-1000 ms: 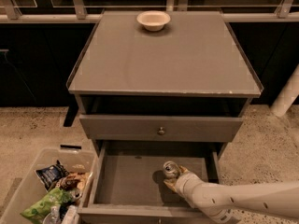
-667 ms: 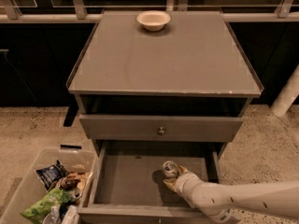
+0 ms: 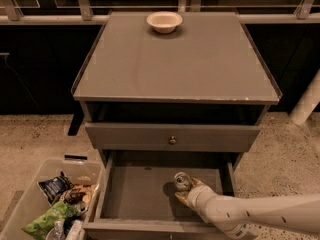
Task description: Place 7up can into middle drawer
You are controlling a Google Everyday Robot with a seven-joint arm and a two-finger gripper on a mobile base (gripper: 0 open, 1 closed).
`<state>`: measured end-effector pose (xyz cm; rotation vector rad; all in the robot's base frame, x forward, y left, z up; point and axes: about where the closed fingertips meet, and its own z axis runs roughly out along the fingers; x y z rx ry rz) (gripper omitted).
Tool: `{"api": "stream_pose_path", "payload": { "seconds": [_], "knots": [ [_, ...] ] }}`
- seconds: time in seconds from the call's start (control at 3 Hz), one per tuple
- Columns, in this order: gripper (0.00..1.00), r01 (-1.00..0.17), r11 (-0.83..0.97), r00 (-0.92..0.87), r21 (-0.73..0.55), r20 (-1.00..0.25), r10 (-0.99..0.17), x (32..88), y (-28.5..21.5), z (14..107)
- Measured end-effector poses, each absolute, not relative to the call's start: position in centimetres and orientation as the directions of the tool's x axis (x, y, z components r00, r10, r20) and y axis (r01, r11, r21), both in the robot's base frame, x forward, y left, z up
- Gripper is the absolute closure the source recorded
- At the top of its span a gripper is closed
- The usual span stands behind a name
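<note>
The 7up can (image 3: 182, 181), whitish-silver with a shiny top, is upright inside the open middle drawer (image 3: 135, 194), right of its middle, low over the bare floor. My gripper (image 3: 186, 190) reaches in from the lower right on a white arm and is opening at the can, its yellowish fingers (image 3: 182, 197) by the can's lower body. I cannot tell whether the can's base touches the floor.
A closed drawer front with a small round knob (image 3: 172, 140) sits above the open drawer. A cream bowl (image 3: 164, 21) stands at the back of the cabinet top (image 3: 175, 64). A clear bin (image 3: 30, 204) of snack packets sits on the floor at lower left.
</note>
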<state>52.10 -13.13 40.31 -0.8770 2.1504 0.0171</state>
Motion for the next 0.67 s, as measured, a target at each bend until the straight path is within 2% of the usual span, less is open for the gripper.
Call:
{"api": "stream_pose_path", "payload": {
  "seconds": [0.33,0.67],
  "knots": [
    [0.00,-0.594,0.760,-0.443,-0.264,-0.681,-0.583,52.10,-13.13,40.31],
    [0.00,-0.594,0.760,-0.443,-0.264,-0.681,-0.583,52.10,-13.13,40.31]
  ]
}}
